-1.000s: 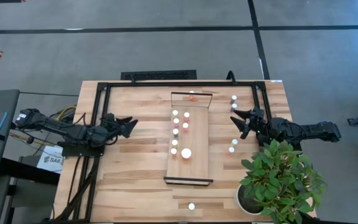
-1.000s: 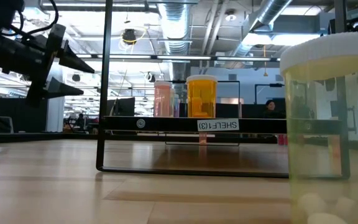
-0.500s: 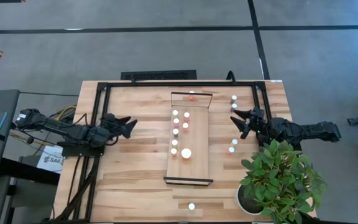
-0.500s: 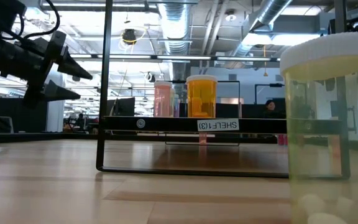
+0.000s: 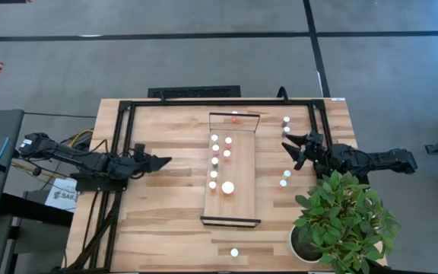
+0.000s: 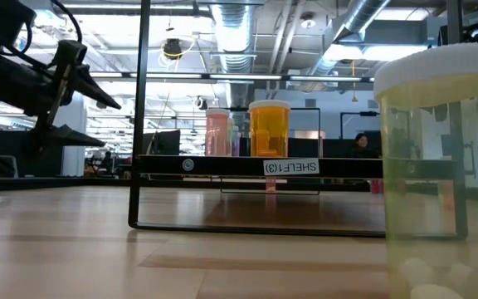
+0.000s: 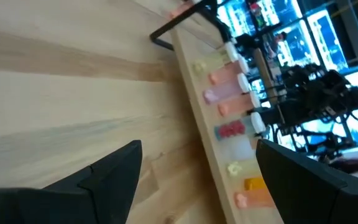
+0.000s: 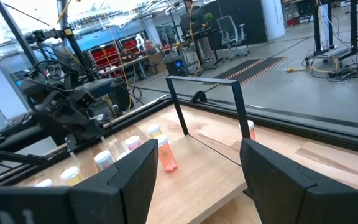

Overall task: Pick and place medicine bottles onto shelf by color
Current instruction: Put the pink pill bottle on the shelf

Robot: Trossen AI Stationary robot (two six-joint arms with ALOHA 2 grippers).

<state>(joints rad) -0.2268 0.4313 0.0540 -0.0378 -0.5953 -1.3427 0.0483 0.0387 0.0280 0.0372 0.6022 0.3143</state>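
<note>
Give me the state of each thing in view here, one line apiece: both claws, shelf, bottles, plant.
Left claw: open, empty, left of the shelf.
Right claw: open, empty, right of the shelf.
Shelf: standing on the table, holding bottles.
Shelf bottles: upright, capped.
Loose bottles: upright on the table.
Plant: upright in its pot.

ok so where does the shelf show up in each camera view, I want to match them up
High view: the shelf runs lengthwise down the table's middle, bottles on it.
Low view: seen end-on at centre, its dark labelled rail across the frame.
Left wrist view: a pale strip running diagonally, bottles along it.
Right wrist view: centre, its dark end rail standing over the board.
Shared landmark: the dark end rail.
</note>
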